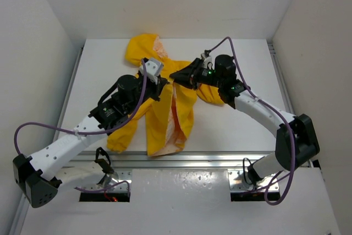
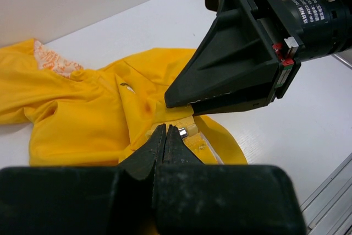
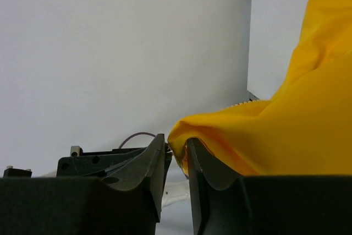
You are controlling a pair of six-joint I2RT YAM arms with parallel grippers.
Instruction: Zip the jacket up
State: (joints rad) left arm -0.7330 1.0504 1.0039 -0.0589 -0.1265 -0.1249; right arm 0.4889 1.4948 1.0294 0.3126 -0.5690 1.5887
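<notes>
We see the left pincer (image 2: 165,135) pressed shut at the jacket (image 1: 159,116) mid-frame. The right pincer (image 3: 177,149) nips a yellow fold, jaws narrow.

White print on motor housing (image 2: 322,9), too blurred.

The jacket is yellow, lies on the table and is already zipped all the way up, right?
Not zipped. The yellow jacket does lie on the table, but its front is open. The top external view shows the front gaping toward the hem, with the pale, orange-printed lining showing in the gap.
</notes>
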